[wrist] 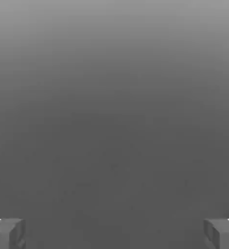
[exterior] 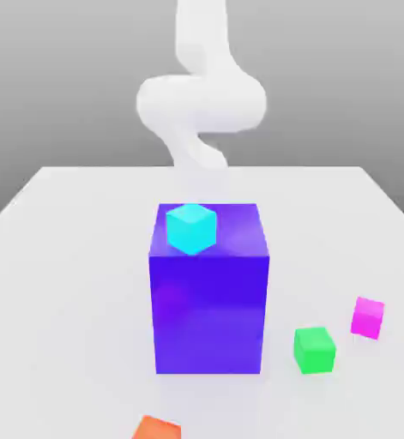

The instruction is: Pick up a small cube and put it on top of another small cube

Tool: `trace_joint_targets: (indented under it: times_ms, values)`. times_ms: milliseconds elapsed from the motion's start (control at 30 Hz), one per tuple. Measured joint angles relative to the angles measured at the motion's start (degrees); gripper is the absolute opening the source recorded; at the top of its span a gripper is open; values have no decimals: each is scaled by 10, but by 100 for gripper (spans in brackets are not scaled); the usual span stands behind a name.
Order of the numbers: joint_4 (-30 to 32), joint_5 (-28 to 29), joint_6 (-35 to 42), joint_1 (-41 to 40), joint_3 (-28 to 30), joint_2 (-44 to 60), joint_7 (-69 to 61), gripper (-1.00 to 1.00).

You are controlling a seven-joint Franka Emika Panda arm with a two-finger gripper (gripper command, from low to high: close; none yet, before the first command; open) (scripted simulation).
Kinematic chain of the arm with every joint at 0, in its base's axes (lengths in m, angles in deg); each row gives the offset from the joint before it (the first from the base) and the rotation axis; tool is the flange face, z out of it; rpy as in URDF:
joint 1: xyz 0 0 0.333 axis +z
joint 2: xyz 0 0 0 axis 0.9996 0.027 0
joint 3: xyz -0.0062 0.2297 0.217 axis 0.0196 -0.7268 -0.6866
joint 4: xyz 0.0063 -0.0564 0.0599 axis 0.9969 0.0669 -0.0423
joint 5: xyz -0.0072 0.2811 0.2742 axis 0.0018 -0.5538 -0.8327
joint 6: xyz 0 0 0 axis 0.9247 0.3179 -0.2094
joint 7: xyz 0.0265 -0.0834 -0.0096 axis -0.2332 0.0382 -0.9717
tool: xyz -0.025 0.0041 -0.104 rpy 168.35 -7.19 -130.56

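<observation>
Spread wide at the hand (wrist: 115, 233), with nothing gripped between the fingertips. In the exterior view, with the big blue block (exterior: 209, 317) as clock centre and twelve at the far side, the white arm shows at twelve, with the hand out of view. Nearest the arm, shows the cyan cube (exterior: 191, 229) toward half past eleven, apparently resting on the block's top. Farther out on the table (exterior: 76, 300), lie at four the green cube (exterior: 315, 350), just past three the magenta cube (exterior: 367, 318), near seven the orange cube (exterior: 158, 429), partly cut off. Can't tell which to lift. Likely to handle as light, rigid and hardly fragile, perhaps slippery on smooth faces. Best to pinch squarely across opposite sides at mid-height, avoiding corners, and keep level for stacking.
</observation>
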Motion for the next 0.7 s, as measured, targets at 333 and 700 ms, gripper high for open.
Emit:
trace_joint_targets:
  times_ms: [333, 700]
  values:
    - [99, -27, -123, 127, -69, 210, -94, 0]
    - [206, 45, -256, 252, -154, 442, -123, 0]
